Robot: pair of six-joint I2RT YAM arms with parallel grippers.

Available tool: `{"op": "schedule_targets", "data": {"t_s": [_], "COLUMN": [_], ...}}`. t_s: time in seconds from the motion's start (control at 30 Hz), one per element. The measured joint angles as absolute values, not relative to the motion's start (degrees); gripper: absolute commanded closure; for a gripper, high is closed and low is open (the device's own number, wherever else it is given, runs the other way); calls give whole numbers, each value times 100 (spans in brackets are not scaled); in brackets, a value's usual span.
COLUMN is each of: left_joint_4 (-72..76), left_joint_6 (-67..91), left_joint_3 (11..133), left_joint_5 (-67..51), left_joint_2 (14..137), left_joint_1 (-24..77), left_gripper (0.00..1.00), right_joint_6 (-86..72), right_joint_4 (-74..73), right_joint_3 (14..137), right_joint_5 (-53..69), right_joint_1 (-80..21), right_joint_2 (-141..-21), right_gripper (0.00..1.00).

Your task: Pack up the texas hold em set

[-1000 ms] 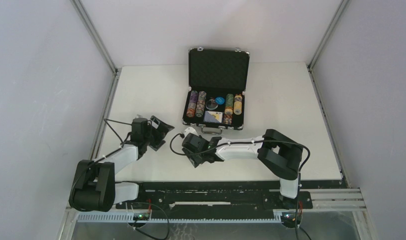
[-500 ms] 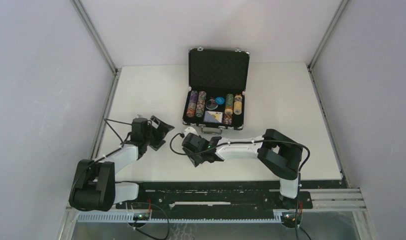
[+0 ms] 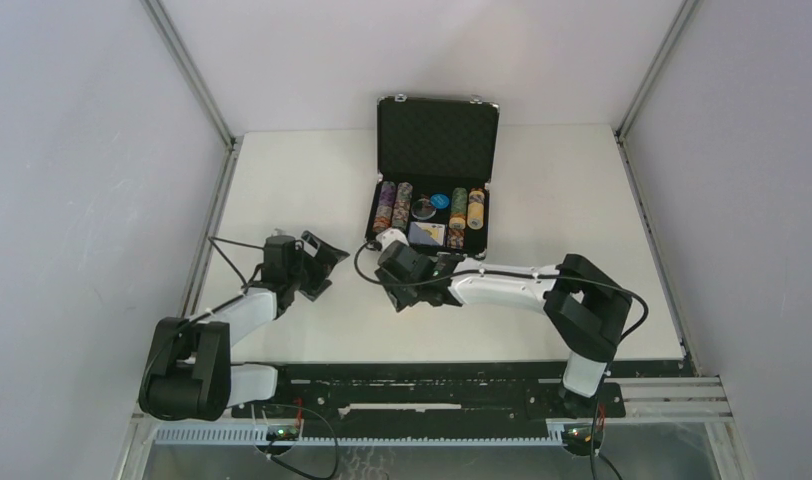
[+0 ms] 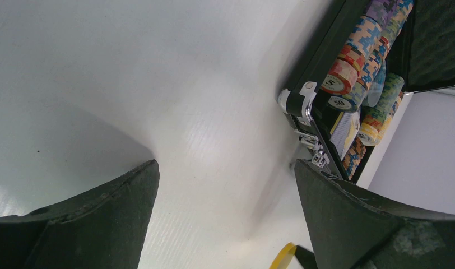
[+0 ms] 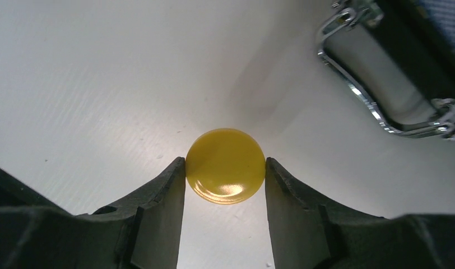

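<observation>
A white table [image 3: 302, 190] is lying beneath the right pincer [image 5: 225, 166], soft light glinting off it. Pale grey walls [image 3: 82, 150] are rising left, right and beyond the pincer, with metal posts [image 3: 187, 70] marking the far corners.

The small black briefcase [image 3: 437, 140] with silver edges stands open at 12 o'clock on the surface [image 3: 282, 180], its lid upright. Inside, rolls of multicoloured poker chips [image 3: 393, 207] lie at 9 and 3 o'clock, with a blue token [image 3: 440, 200] and a clear token [image 3: 422, 210] between them and a card deck [image 3: 426, 234] at 6. A glossy yellow token [image 5: 225, 166] is pinched in the right end effector [image 5: 225, 174], with the case's silver handle [image 5: 357, 96] at its 2 o'clock.
</observation>
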State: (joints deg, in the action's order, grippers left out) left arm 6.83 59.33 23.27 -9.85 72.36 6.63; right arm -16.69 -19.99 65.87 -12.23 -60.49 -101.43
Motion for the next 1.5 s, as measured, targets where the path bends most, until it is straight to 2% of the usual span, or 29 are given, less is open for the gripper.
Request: {"op": "schedule_targets", "data": {"t_s": [0.23,0.5,0.97,1.03,1.17,1.3,1.4,1.5], "left_joint_4": [786,906,845,873,895,919,954,987], "left_joint_6": [5933,5933,5741,5739,5714,5688,5682,5649], "left_joint_3": [2331,2342,2412,2414,2495,2609,2659,2681], "left_joint_5": [-1076,-1135,-1190,-1205,-1234,-1271,-1295,-1334], "left_joint_2": [7306,7397,7452,7481,7609,7767,7843,7887], "left_joint_1": [663,663,670,670,674,674,674,676], "left_gripper": [4,4,8,9,10,10,10,10], "right_joint_6": [-1439,-1135,-746,-733,-749,-753,-746,-753], "right_joint_4": [-2171,-2257,-2735,-2773,-2783,-2676,-2467,-2241], "right_joint_3": [6866,8112,10613,10809,10807,10748,10514,10112], "right_joint_5": [-1061,-1057,-939,-895,-843,-847,-810,-753], "right_joint_1": [-5404,-4488,-3129,-3004,-2845,-2812,-2827,-2827], "right_joint_2": [-10073,-10363,-12540,-12746,-12829,-12829,-12801,-12680], "right_gripper": [48,48,48,43,24,17,21,37]}}
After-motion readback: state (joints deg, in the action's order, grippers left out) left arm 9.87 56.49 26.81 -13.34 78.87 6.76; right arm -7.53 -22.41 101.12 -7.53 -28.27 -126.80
